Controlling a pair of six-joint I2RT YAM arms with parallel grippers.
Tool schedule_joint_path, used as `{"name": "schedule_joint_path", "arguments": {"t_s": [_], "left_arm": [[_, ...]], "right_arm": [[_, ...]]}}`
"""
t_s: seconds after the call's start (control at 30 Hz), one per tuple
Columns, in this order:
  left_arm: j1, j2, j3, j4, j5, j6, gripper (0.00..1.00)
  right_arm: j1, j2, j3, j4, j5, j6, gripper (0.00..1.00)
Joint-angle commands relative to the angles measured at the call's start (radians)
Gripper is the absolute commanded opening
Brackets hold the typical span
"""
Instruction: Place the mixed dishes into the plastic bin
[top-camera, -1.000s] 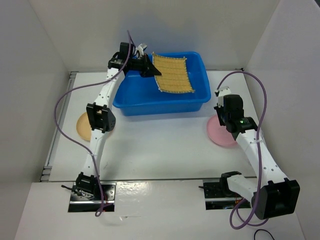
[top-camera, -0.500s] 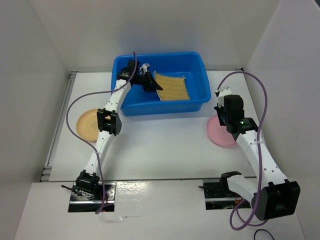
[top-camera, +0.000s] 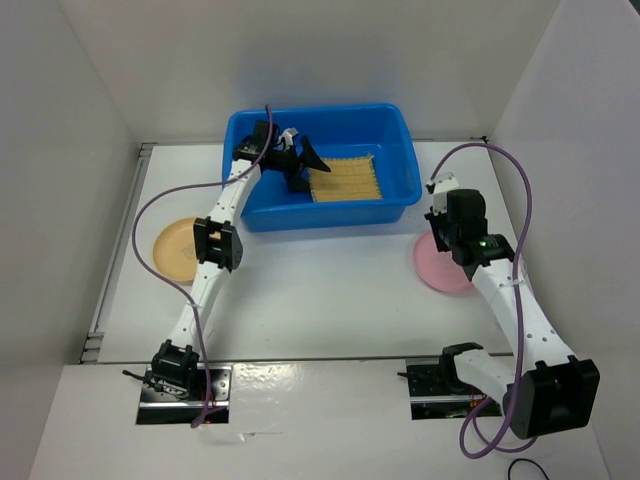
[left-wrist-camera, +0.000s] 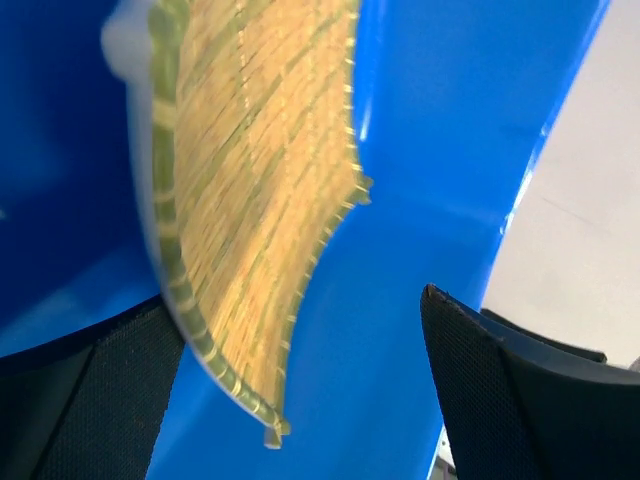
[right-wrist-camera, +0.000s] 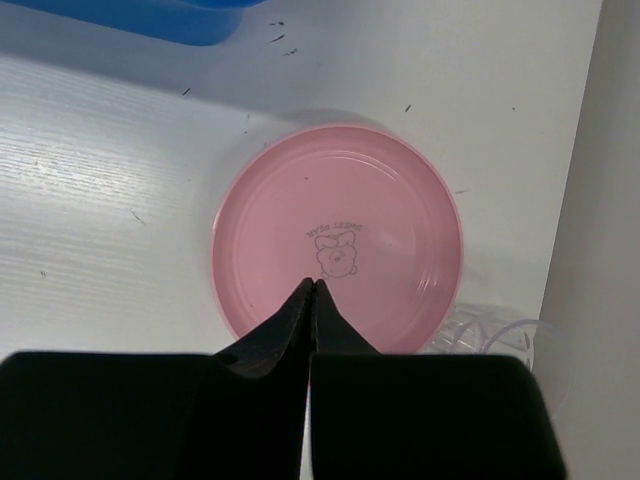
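Seen from above, two white robot arms rise from the bottom edge of a white table (top-camera: 320, 290). At centre right, the right gripper (right-wrist-camera: 313, 290) hangs over the far edge of a round pink plate (top-camera: 440, 268), its two black fingers pressed together and holding nothing. In the right wrist view, a small clear glass cup (right-wrist-camera: 500, 340) sits just beside the plate, at the lower right of the frame. At centre left, a round tan plate (top-camera: 168, 250) lies flat on the table, partly hidden behind the left arm. Farther back, at upper centre, stands a large rectangular bright blue plastic bin (top-camera: 330, 212). A square yellow-tan woven bamboo mat (top-camera: 350, 180) lies inside it, toward the right. The left gripper (top-camera: 307, 170) reaches into the bin at the mat's left edge, fingers spread wide, gripping nothing.
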Motion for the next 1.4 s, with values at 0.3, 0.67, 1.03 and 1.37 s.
{"name": "schedule_joint_path", "arguments": {"t_s": [0.3,0.67,1.03,1.37], "left_arm": [[0.039,-0.236,0.046,-0.442,-0.512,0.209,1.0],[-0.004,-1.02,-0.544,-0.481,-1.234,0.228,1.0],[0.405,-1.885,-1.834,-0.048,-1.032,0.065,1.0],[0.571,-1.794,-2.166,-0.044,-0.991,-0.192,1.0]], "right_arm": [[0.005,0.026,0.0,0.025,-0.068,-0.027,0.0],[0.014,0.036,0.0,0.025,-0.068,-0.027,0.0],[0.042,0.066,0.0,0.025,-0.086,-0.036,0.0],[0.042,0.076,0.0,0.016,-0.108,-0.046,0.09]]}}
